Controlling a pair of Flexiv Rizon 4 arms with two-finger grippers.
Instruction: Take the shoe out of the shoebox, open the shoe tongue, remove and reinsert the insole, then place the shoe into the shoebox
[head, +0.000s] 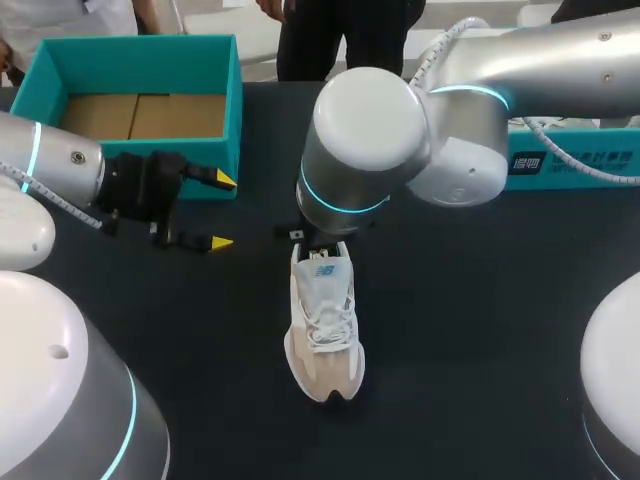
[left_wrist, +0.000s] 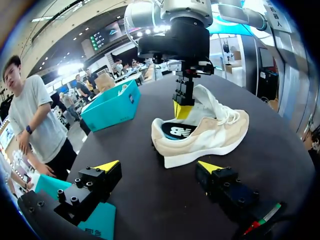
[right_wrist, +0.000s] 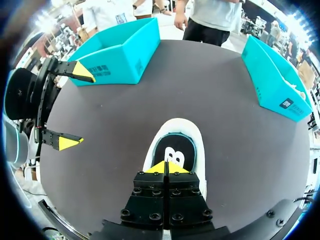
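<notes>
A beige and white shoe (head: 322, 330) lies on the black table, heel toward the far side. Its dark insole (right_wrist: 175, 152) shows inside the opening. My right gripper (right_wrist: 166, 167) is shut, its yellow tips pressed together and dipped into the heel opening (left_wrist: 181, 110) over the insole; I see nothing pinched between them. In the head view the right wrist hides those tips. My left gripper (head: 222, 211) stands open to the left of the shoe, apart from it, fingers pointing at the shoe's side (left_wrist: 210, 135). The teal shoebox (head: 140, 42) sits open at the back left.
A second teal box part (head: 570, 165) lies at the back right behind my right arm. The left gripper's upper finger is close to the shoebox's front corner (head: 232, 185). Bare black table (head: 470, 330) lies right of the shoe and in front of it.
</notes>
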